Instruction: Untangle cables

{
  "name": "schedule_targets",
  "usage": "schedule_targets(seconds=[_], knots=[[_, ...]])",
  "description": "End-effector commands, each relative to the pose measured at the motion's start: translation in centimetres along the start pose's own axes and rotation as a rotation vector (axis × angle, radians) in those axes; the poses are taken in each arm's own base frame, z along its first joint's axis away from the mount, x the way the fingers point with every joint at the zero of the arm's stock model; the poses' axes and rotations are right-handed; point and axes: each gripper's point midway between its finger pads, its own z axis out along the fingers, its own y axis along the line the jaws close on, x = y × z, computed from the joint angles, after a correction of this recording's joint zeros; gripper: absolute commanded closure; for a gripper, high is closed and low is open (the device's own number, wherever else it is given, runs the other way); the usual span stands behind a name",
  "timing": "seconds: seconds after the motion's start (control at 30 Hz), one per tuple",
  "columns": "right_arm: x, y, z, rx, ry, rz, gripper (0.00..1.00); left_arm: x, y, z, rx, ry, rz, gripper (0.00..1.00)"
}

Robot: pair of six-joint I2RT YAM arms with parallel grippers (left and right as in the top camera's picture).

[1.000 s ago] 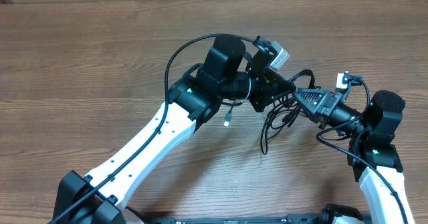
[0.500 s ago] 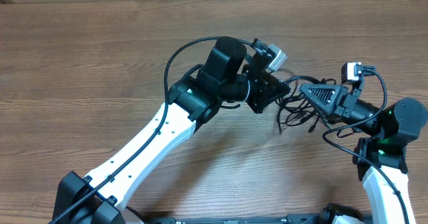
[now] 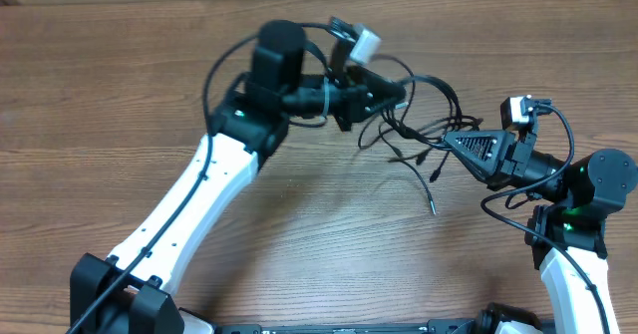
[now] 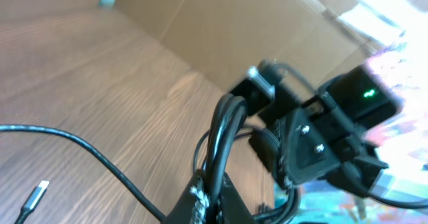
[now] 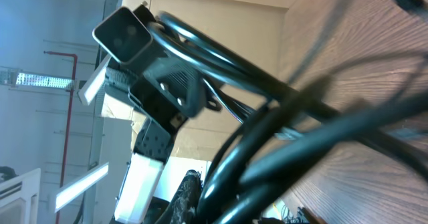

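Observation:
The cables (image 3: 427, 125) are thin black cords stretched in loops between my two grippers above the wooden table (image 3: 120, 105). My left gripper (image 3: 396, 95) is shut on the bunch's upper left end. My right gripper (image 3: 451, 141) is shut on its right end. Loose strands with small plug ends hang down above the table (image 3: 433, 206). In the left wrist view the cables (image 4: 224, 134) rise from the shut left gripper (image 4: 215, 194) toward the right gripper (image 4: 319, 144). A separate strand ends in a silvery plug (image 4: 33, 197). In the right wrist view, thick blurred cables (image 5: 301, 127) fill the frame and hide most of the right gripper (image 5: 217, 197).
A cardboard wall (image 4: 221, 37) stands along the table's far edge. The left arm (image 3: 199, 194) crosses the table's left half diagonally. The right arm's base (image 3: 578, 224) sits at the lower right, with thicker robot wires looping around it.
The left arm has swung left and away, pulling its end of the cables. The bunch has opened into longer loops, and a strand end now hangs lower in the overhead view, above the table.

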Motion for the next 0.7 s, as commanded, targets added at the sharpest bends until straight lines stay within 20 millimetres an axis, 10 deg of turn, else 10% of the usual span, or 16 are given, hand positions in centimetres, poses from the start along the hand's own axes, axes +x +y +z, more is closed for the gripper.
schedule_targets(seconds=[0.0, 0.67], knots=[[0.5, 0.8, 0.0, -0.005, 0.027, -0.037, 0.96, -2.7, -2.5, -2.5, 0.114, -0.046, 0.011, 0.96], [2.1, -6.3, 2.9, 0.170, 0.008, 0.040, 0.96, -8.7, -5.5, -4.4, 0.180, -0.256, 0.053, 0.96]])
